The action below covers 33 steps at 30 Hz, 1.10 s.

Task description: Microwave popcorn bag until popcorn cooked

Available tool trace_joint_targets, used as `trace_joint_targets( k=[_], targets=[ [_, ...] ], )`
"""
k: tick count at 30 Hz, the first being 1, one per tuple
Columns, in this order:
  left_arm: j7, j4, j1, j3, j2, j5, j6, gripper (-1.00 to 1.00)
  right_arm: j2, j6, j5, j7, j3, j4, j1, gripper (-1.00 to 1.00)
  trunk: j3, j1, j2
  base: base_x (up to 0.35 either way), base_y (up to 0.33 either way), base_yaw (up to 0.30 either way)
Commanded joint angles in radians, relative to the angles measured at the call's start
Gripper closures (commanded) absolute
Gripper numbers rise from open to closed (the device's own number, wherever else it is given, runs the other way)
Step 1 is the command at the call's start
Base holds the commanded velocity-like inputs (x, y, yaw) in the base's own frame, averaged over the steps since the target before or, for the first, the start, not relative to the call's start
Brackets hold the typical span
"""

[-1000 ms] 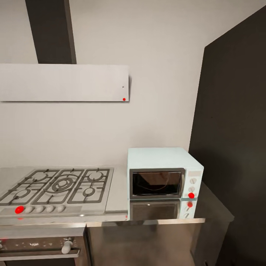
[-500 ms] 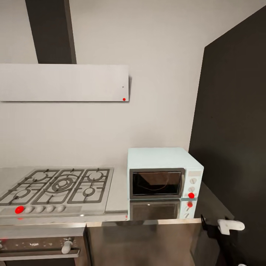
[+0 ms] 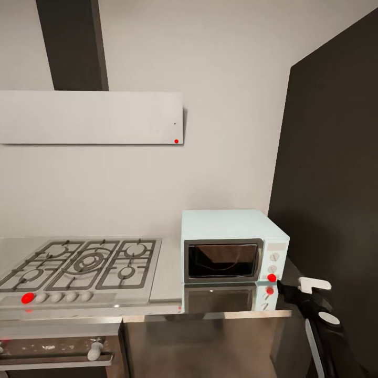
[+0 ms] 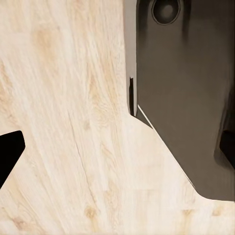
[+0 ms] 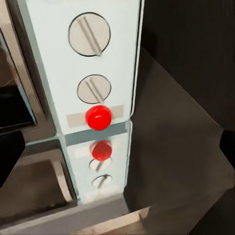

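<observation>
Right pincer now risen just right of microwave red button, jaw spread unclear.

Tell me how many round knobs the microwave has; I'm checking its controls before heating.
2 on the microwave: upper knob and lower knob, stacked on the side panel above the red button. The dials lower down are only reflections in the countertop.

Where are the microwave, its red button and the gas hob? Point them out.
microwave (image 3: pixel 226 224), head view, on its pale top panel.
red button (image 5: pixel 98 117), right wrist view, on the button's domed face.
gas hob (image 3: pixel 86 265), head view, on the centre burner grate.
</observation>
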Motion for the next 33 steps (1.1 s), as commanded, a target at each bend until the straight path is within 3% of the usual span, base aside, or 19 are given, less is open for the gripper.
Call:
trace_joint_targets(
  k=[1,14,23,33],
  targets=[
    [-0.004,-0.002,0.000,-0.007,0.000,0.000,0.005,-1.00,0.000,0.008,0.011,0.009,0.002,-0.001,-0.002,-1.00,0.000,0.000,-0.001,0.000,0.000,0.000],
    [-0.003,-0.002,0.000,-0.007,-0.002,0.000,0.005,-1.00,0.000,0.028,0.011,0.008,0.067,0.000,-0.007,-1.00,0.000,0.000,-0.001,0.000,0.000,0.000],
    [-0.003,-0.002,0.000,-0.007,-0.002,0.000,0.005,-1.00,0.000,0.025,0.012,0.007,0.074,0.056,-0.007,-1.00,0.000,0.000,-0.001,0.061,0.000,0.000],
    [-0.003,-0.002,0.000,-0.007,-0.002,0.000,0.005,-1.00,0.000,0.006,0.012,0.007,0.071,0.181,-0.007,-1.00,0.000,0.000,-0.001,0.296,0.000,0.000]
  ],
)
